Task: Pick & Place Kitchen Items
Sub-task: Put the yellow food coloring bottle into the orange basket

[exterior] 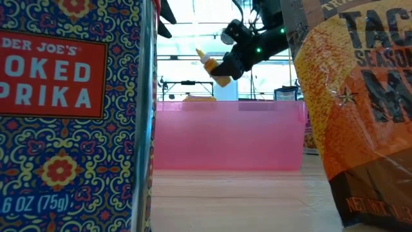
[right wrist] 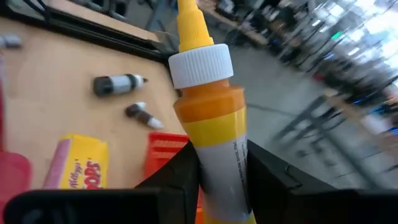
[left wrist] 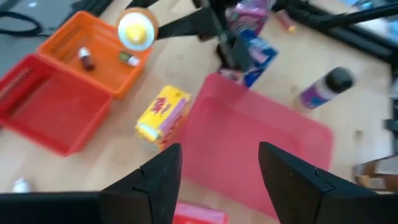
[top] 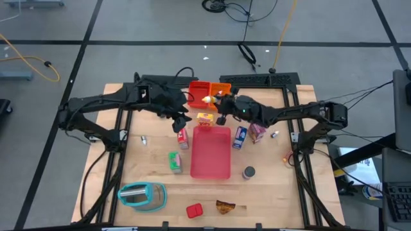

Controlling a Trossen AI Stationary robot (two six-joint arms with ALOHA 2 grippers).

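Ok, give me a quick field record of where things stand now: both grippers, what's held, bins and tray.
right gripper: shut on yellow squeeze bottle with white cap, held in the air over the orange square bin
left gripper: open, empty, above the flat pink-red rectangular tray
orange square bin contents: two tiny bottles
red square bin: nothing visible inside
yellow box: on the table between bins and tray
tray: nothing visible on it

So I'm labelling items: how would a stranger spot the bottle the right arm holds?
Find the orange bin at the table's far edge. Just above it, the right end effector grips a yellow squeeze bottle; its white cap and pointed yellow nozzle set it apart from the boxes below.
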